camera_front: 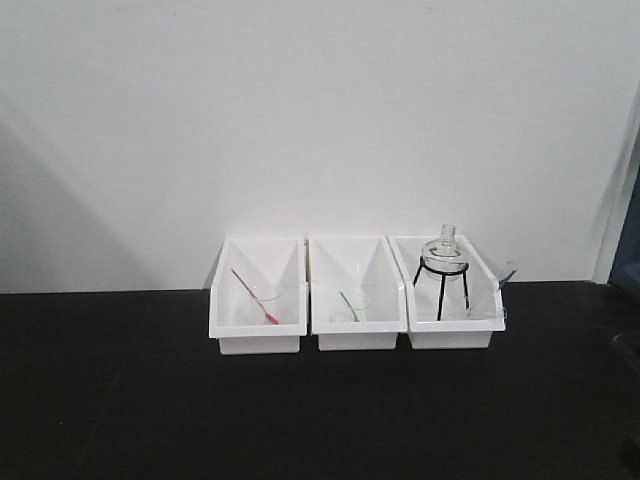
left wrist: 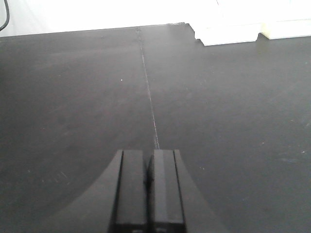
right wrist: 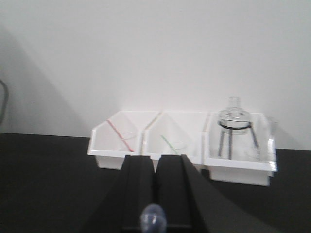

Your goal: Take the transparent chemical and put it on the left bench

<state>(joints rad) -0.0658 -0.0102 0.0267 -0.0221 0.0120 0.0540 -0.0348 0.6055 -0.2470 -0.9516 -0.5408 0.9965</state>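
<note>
- The transparent chemical [camera_front: 488, 298] is a small clear glass beaker with a pale, colourless stick leaning out of it. It sits just beside the tripod [camera_front: 443, 267], in the same bin, on the side away from the other two bins. It is faint against the white plastic.
- The tripod is thin black wire with a ring on top, and a round clear flask [camera_front: 444, 247] with a short neck rests in the ring.
- The bin around the tripod [camera_front: 450, 335] is glossy white plastic with sloped side walls.
- Next over from the tripod, the middle bin [camera_front: 357, 325] holds a beaker with a green stick [camera_front: 352, 305]. The far bin [camera_front: 258, 328] holds a beaker with a red stick [camera_front: 262, 300].
- The tripod and bins stand on a matt black table [camera_front: 150, 400] against a plain white wall [camera_front: 300, 120].
- The right gripper [right wrist: 154, 159] points level at the bins, aimed at the middle bin rather than the tripod, and well short of them. Its black fingers are pressed together on nothing. A bluish blob sits low between them, and I cannot tell what it is.
- The left gripper [left wrist: 148, 155] hangs over bare table well away from the tripod, pinched closed and holding nothing.
</note>
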